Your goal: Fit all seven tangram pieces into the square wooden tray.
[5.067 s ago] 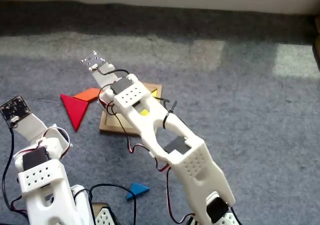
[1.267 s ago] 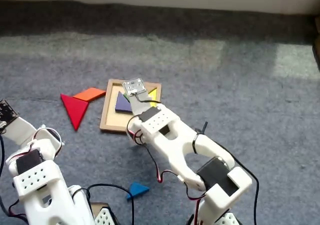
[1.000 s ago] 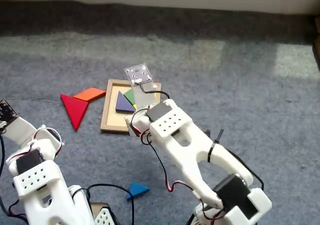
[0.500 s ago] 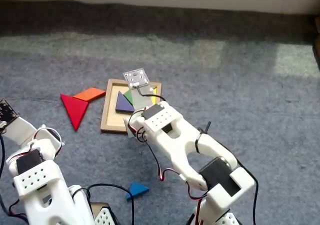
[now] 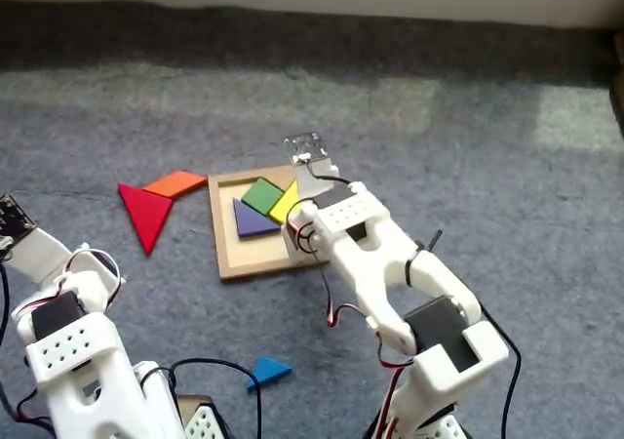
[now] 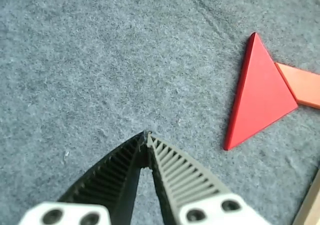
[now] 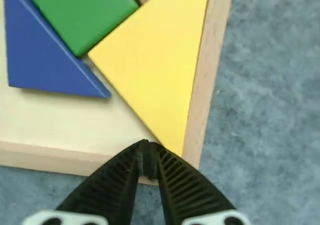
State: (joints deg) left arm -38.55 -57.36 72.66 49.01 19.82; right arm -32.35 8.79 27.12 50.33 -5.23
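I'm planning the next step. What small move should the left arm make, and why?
Probably open the left gripper and ease toward the red triangle: its jaws are shut over bare carpet, and that piece lies close by, outside the tray.

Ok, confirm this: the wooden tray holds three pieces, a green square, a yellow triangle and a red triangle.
Wrong on one piece: the third piece in the tray is a blue triangle, not red. The high view shows the red triangle on the carpet outside it, beside the orange piece. The green square and yellow triangle are right.
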